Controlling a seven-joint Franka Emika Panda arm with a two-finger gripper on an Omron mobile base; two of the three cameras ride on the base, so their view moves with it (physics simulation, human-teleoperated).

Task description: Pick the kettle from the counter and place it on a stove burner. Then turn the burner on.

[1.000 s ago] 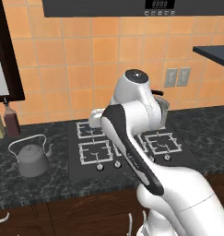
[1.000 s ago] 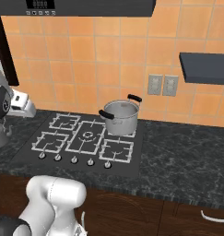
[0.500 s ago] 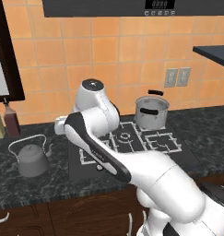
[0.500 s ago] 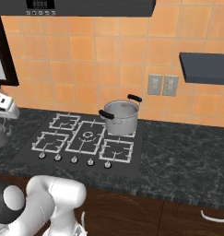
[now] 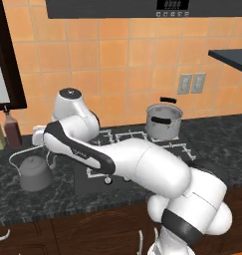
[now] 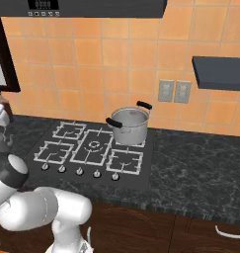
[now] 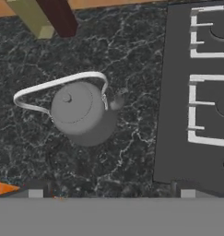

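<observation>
Arm swung further left since earlier frame | end effector (image 5: 39,135) above kettle (image 5: 34,172) on tabletop (image 5: 23,204) | open/closed: cannot tell

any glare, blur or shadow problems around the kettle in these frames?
Hand view: kettle sharp, evenly lit, a soft shadow on the marbled counter below it, no glare. Left base view: kettle matte and clear, the white arm brightly lit beside it. Right base view: steel pot shows mild sheen only.

The pincer (image 7: 111,191) shows just its fingertips (image 7: 36,190), so its opening cannot be judged.
</observation>
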